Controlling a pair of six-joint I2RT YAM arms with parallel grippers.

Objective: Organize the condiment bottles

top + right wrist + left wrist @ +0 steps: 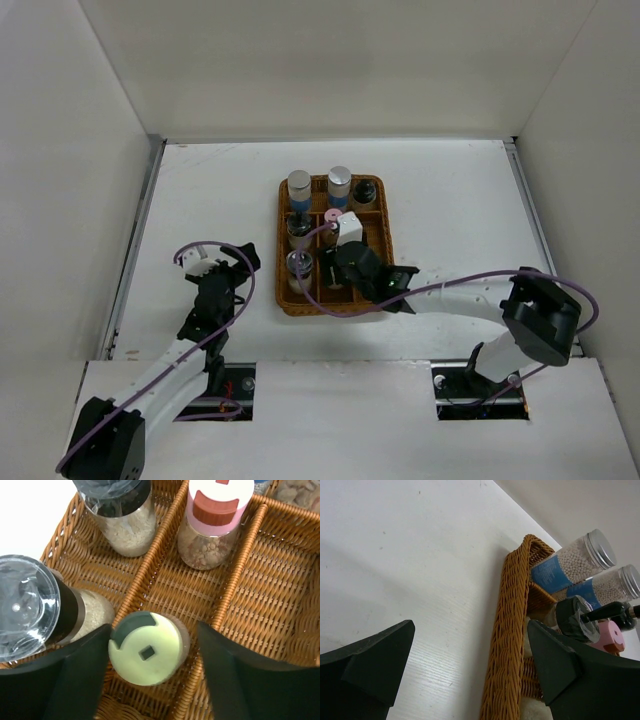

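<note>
Right gripper (154,630) hangs over wicker tray (150,575), jaws wide, flanking yellow-lidded bottle (146,652), which stands upright in the tray's middle lane at the near end. Wicker shows between lid and one finger, so I judge no firm hold. Left gripper (470,630) is wide and empty, low over table (395,555) just outside the tray's left rim, probably parked clear. Only the right wrist shows that lid gap; in the top view the arm hides it. The left wrist gives blue-labelled bottles (570,562) side-on at the tray's far end
</note>
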